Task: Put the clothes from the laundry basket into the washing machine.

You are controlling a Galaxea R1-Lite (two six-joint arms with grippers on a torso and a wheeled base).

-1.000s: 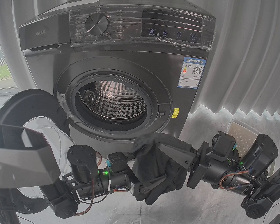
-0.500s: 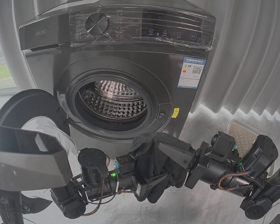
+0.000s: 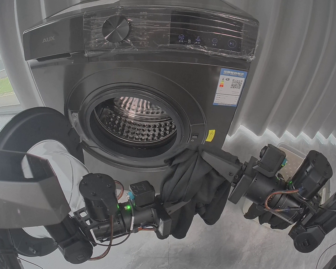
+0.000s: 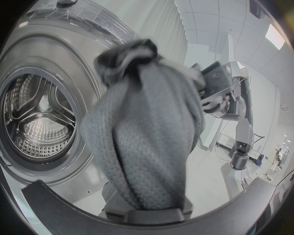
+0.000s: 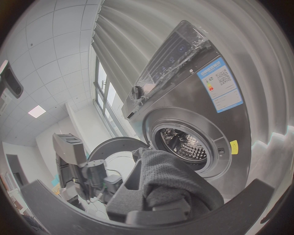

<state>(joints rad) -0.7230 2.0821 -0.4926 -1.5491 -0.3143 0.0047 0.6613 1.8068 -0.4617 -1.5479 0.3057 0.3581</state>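
dark garment (image 3: 189,186) hanging lengthwise, long axis top to bottom, just below open mouth of washing machine (image 3: 140,83), upper end clamped in right claw (image 3: 204,157), lower folds clamped in left claw (image 3: 173,218), round door (image 3: 34,128) swung open on the left

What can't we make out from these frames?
- Left pincer hold on the dark garment: cloth covers it in the head and left wrist views.
- Laundry basket contents: the right arm blocks it in the head view.
- Garment count: folds hide whether it is one piece.
- Dark shape under the right arm: possibly cloth, partly hidden by the arm.
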